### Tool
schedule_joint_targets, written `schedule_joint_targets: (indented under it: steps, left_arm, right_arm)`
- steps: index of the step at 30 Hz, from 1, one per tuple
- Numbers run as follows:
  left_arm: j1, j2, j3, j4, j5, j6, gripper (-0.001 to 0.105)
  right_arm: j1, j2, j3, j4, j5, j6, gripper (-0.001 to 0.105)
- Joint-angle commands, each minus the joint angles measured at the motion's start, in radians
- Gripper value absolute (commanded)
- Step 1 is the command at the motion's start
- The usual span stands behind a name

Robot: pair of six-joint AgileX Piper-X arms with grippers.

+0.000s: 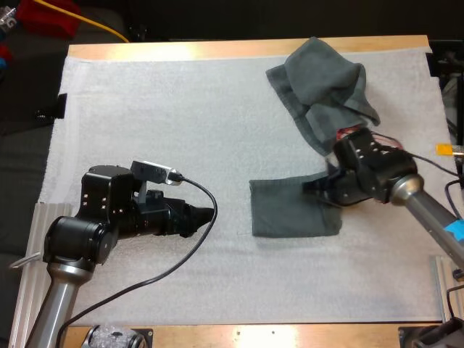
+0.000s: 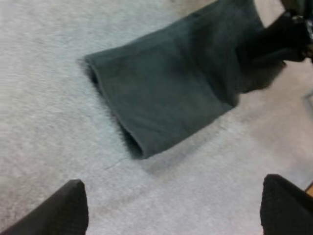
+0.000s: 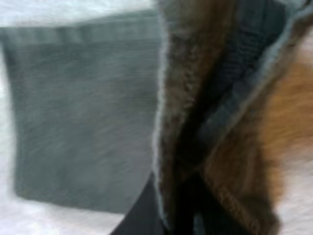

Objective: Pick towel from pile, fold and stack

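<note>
A dark grey-green towel lies folded flat on the white mat's middle right. My right gripper sits over its right part, shut on a raised fold of the towel, and the cloth hides little of its fingers. A crumpled towel is heaped at the far right, with a tail running down toward the right arm. My left gripper hovers high over bare mat left of the flat towel, its fingers wide apart and empty. The right gripper is at the towel's right end.
The white mat covers nearly the whole wooden table. Bare mat spreads across the left and far middle. A cable loops from the left arm toward the front edge.
</note>
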Motion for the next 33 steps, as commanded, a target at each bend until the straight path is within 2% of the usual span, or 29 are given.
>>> schedule_joint_targets:
  steps: [1, 11, 21, 33]
  left_arm:
    - [-0.004, -0.006, -0.006, -0.007, -0.009, -0.005, 0.071]
    - [-0.004, -0.006, -0.006, -0.007, -0.009, -0.005, 0.071]
    - [-0.004, -0.006, -0.006, -0.007, -0.007, -0.005, 0.071]
    - [-0.004, -0.006, -0.006, -0.007, 0.001, -0.005, 0.071]
  right_arm:
    - [0.008, -0.007, -0.01, -0.022, -0.018, 0.016, 0.0]
    - [0.083, 0.066, -0.01, -0.129, -0.116, 0.135, 0.0]
    - [0.133, 0.156, -0.011, -0.227, -0.118, 0.247, 0.0]
    - [0.174, 0.24, -0.012, -0.284, -0.139, 0.303, 0.0]
